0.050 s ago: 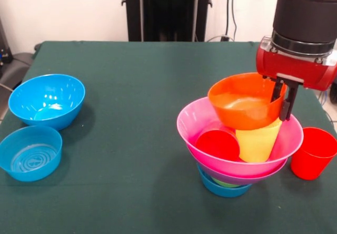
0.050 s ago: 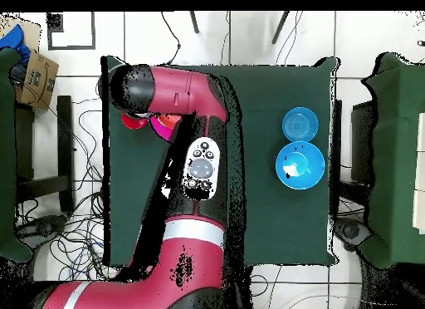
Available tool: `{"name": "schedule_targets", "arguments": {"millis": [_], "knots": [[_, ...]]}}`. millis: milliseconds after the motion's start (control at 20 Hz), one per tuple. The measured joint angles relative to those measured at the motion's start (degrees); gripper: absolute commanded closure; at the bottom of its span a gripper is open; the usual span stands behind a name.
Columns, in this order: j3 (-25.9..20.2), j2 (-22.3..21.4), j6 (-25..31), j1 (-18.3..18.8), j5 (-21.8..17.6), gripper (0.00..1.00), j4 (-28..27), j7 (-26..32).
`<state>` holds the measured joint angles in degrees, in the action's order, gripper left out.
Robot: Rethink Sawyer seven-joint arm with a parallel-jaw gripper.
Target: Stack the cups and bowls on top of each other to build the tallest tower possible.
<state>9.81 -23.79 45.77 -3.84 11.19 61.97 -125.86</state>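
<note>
Dark green table (image 1: 147,86), cardboard box (image 2: 35,73), floor cables (image 2: 75,148)

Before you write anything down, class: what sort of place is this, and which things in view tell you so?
Probably a robotics lab: a red robot arm works over a green-covered table, loose cables trail across a tiled floor, and plastic bowls, such as the orange bowl, are stacked as test objects.

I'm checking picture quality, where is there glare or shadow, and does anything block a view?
Front view: glare spots on the deeper blue bowl; soft shadows under it and the tower. Overhead view: the arm hides most of the tower.
</note>
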Motion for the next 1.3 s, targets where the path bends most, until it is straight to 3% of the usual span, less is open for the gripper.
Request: {"name": "schedule_targets", "arguments": {"millis": [250,300,1300], "knots": [[0.7,0.2,0.4,-1.1,0.7,1.00,-0.4,0.0],[1.3,0.2,0.4,-1.7,1.3,0.00,-0.6,0.0],[3.3,0.3,0.4,-2.1,2.0,0.00,-0.6,0.0]]}}
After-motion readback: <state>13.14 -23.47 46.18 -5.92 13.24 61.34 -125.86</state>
